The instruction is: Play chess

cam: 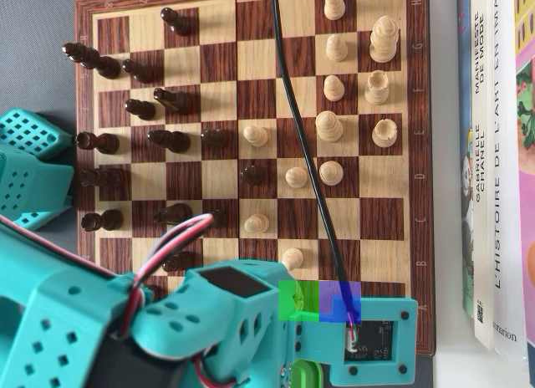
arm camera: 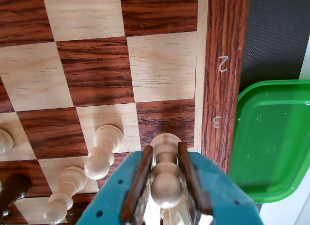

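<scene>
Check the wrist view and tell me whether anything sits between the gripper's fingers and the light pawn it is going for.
Nothing visible does. In the wrist view the gripper already has a finger on each side of the light pawn, near the board's numbered edge. The two neighbouring light pawns stand to its left, outside the fingers.

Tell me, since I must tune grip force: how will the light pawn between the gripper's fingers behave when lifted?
The light pawn looks like turned wood, so probably stiff and light. The gripper pinches it at its narrow neck below the round head, so it may pivot or slip on the smooth finish. Set down carelessly, its tall shape could tip and roll.
</scene>
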